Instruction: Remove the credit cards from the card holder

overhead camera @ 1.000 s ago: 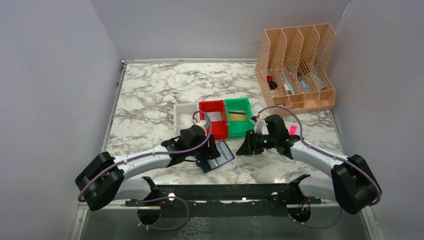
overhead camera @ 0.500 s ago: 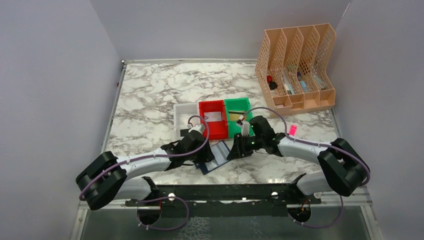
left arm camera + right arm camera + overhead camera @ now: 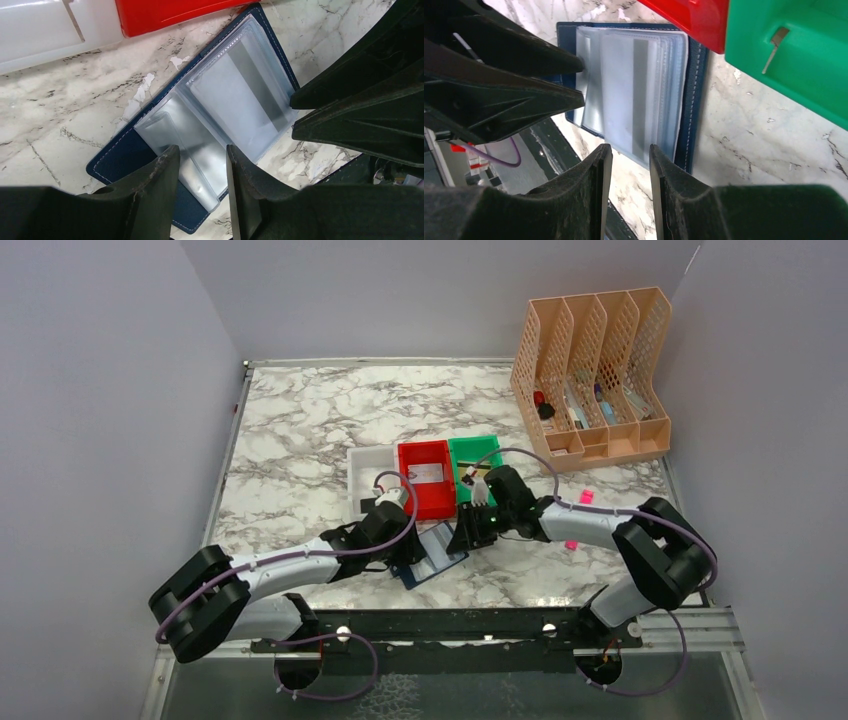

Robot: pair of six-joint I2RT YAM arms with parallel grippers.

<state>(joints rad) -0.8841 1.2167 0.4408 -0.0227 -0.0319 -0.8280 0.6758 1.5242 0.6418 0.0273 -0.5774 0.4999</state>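
Card holder (image 3: 120, 155) open; wrist cams show sleeves (image 3: 634, 95), top cam barely; L claw (image 3: 201, 151), R claw (image 3: 630, 149) narrow.

Red bin (image 3: 425, 446) noted mid-way across the marbled table (image 3: 300, 430). White bin (image 3: 362, 472) sits against its left wall, green bin (image 3: 475, 443) against its right. Peach mesh file organizer (image 3: 592, 370) stands well behind and right of it. Small pink stick (image 3: 585, 497) lies right, past the green bin.

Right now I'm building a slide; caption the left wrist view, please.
Left gripper above the open navy card holder's clear sleeves on the marble table, right gripper at its edge.
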